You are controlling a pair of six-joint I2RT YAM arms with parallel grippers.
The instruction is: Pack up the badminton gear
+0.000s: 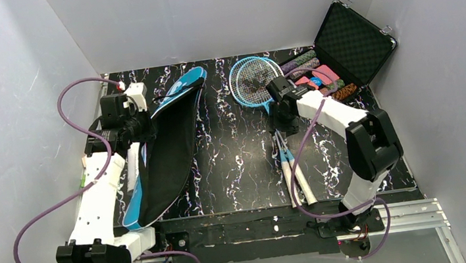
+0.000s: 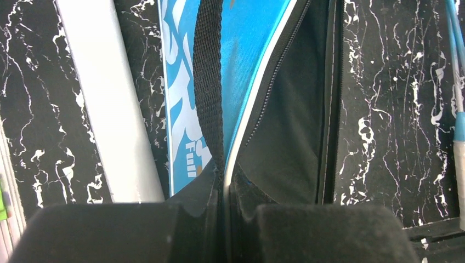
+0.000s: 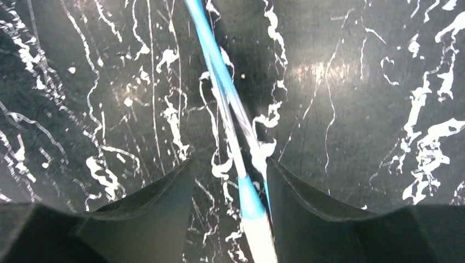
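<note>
The blue racket bag (image 1: 172, 145) lies open on the left of the black marbled table, its black inside showing. My left gripper (image 1: 134, 126) is shut on the bag's edge by the black strap (image 2: 208, 82), with the white piping between its jaws (image 2: 226, 186). The long white tube (image 2: 104, 109) lies beside the bag (image 2: 247, 49), at its left. Two light-blue rackets (image 1: 256, 79) lie stacked mid-table, their white handles (image 1: 295, 177) toward me. My right gripper (image 1: 281, 126) is open low over their shafts (image 3: 219, 82), which pass between its fingers, close to the right one (image 3: 229, 186). No shuttlecocks show.
An open black hard case (image 1: 346, 46) with coloured chips stands at the back right, just to the right of the racket heads. White walls close in the table on three sides. A metal rail (image 1: 392, 216) runs along the near edge.
</note>
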